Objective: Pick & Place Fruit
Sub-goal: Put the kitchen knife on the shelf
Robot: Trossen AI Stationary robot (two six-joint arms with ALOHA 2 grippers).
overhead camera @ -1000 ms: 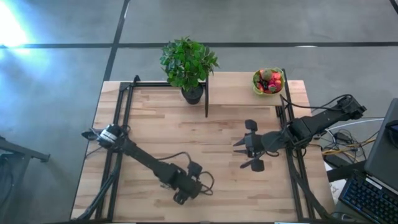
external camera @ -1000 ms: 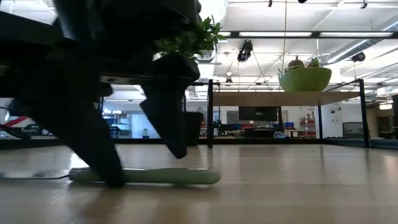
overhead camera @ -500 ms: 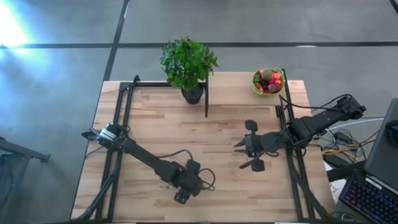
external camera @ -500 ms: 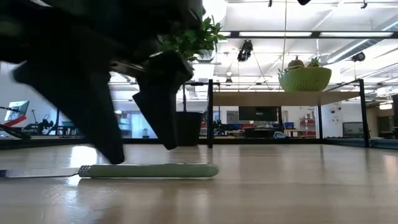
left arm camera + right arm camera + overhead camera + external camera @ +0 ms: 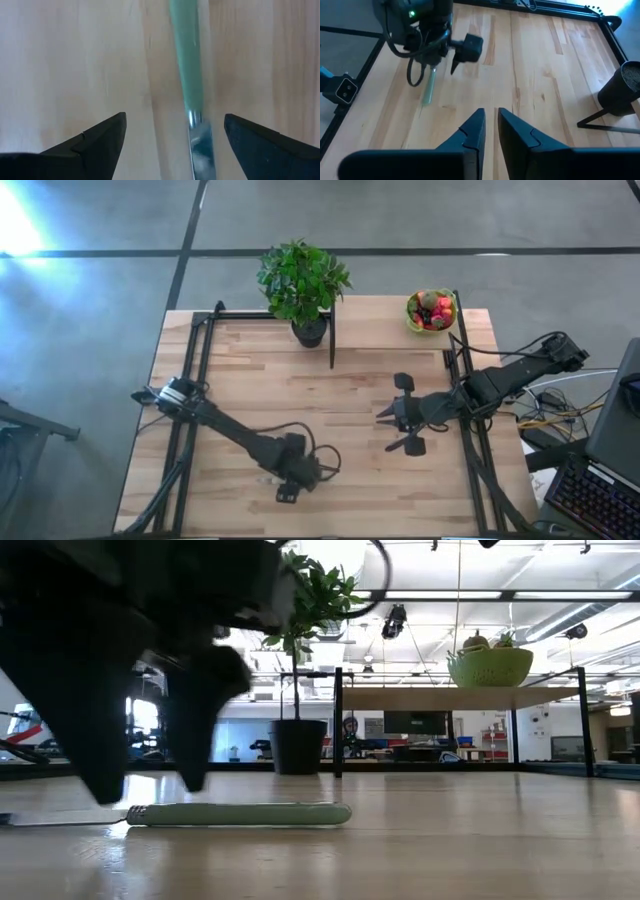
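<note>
Left gripper is spread wide right over the green-handled knife, not touching it. Right gripper hangs mid-table, fingers nearly together with a thin gap, holding nothing. The fruit sits in the lime-green bowl at the far right corner.

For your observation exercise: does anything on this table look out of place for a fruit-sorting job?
Yes. A green-handled knife lies flat on the wooden table, under the left gripper with its jaws wide open. The fruit all sits in the lime-green bowl at the far right corner, away from both arms.
</note>
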